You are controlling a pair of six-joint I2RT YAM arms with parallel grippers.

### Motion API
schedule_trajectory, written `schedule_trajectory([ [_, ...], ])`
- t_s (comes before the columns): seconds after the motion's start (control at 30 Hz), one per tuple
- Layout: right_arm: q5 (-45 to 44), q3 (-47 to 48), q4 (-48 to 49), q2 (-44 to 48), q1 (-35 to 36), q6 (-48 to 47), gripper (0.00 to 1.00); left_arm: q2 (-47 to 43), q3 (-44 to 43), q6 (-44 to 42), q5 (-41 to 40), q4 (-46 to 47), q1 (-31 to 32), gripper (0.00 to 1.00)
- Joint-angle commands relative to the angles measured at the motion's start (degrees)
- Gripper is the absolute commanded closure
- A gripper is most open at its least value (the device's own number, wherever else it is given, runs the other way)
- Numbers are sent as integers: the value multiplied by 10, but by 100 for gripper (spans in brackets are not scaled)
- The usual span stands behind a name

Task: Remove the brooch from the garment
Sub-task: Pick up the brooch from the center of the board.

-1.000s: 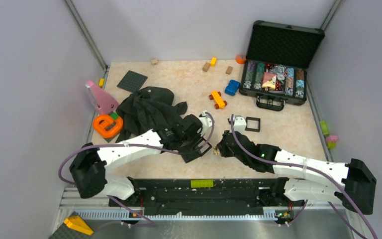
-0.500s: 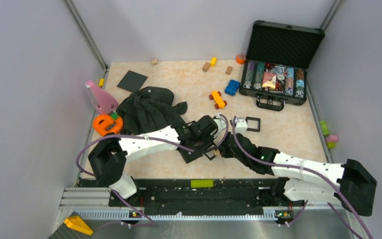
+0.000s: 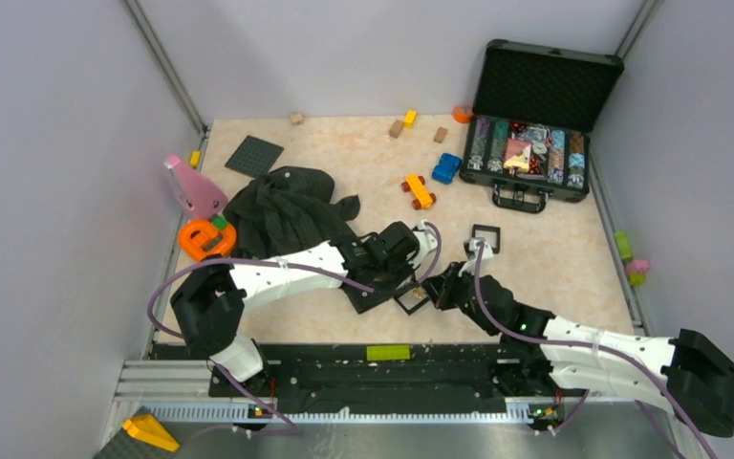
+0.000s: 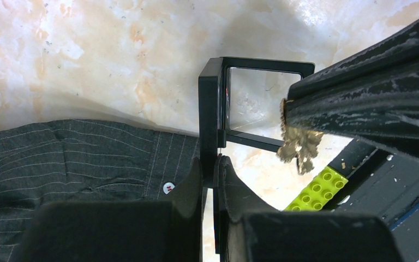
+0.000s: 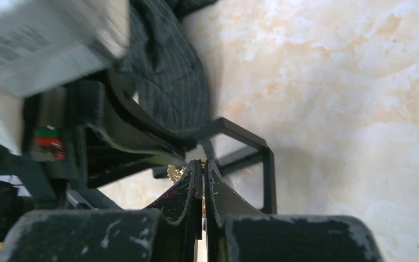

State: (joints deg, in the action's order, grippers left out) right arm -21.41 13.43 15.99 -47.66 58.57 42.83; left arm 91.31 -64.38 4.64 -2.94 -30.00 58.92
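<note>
The garment (image 3: 287, 210) is a dark pinstriped shirt bunched at the left; it also shows in the left wrist view (image 4: 76, 158) and the right wrist view (image 5: 169, 82). My right gripper (image 5: 203, 164) is shut on the gold brooch (image 5: 175, 173), which hangs from its fingers (image 4: 360, 98) over a small black square box (image 4: 262, 68), clear of the cloth. The brooch also shows in the left wrist view (image 4: 300, 144). My left gripper (image 4: 211, 164) is shut on that box's near wall, beside a white button (image 4: 167, 188). In the top view both grippers, the left (image 3: 403, 279) and the right (image 3: 440, 290), meet at the box (image 3: 413, 300).
A second black square box (image 3: 485, 238) lies right of the grippers. An open case of chips (image 3: 533, 143) stands back right. Toy cars, orange (image 3: 419, 191) and blue (image 3: 445, 168), an orange ring (image 3: 206, 239), a pink piece (image 3: 196, 188) and a grey baseplate (image 3: 253, 155) lie around. A green brick (image 4: 313, 188) sits by the near rail.
My left arm swung right, bringing its gripper and the black box over to the right gripper. My right gripper stayed almost in place, still holding the brooch.
</note>
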Motion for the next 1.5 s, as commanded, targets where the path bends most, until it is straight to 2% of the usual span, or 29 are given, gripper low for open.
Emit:
schedule_trajectory([
  [0.0, -4, -14, 114, 5, -7, -26, 100, -3, -16, 13, 23, 24, 0, 100],
  [0.1, -8, -26, 135, 9, -7, -36, 100, -6, -9, 26, 61, 36, -9, 100],
  [0.27, -24, 3, 62, 17, -7, -55, 100, -23, 21, 58, 154, 84, -48, 100],
  [0.43, -35, 8, 21, 54, -7, -67, 100, -17, 59, 117, 283, 145, -101, 100],
  [0.63, -23, 12, -7, 70, -7, -80, 100, 7, 103, 161, 381, 224, -127, 100],
  [1.07, 4, 60, -39, -35, -7, -108, 100, 67, 123, 203, 450, 294, -145, 100],
  [1.47, 24, 47, -66, -33, -7, -146, 100, 131, 127, 219, 497, 348, -164, 100],
])
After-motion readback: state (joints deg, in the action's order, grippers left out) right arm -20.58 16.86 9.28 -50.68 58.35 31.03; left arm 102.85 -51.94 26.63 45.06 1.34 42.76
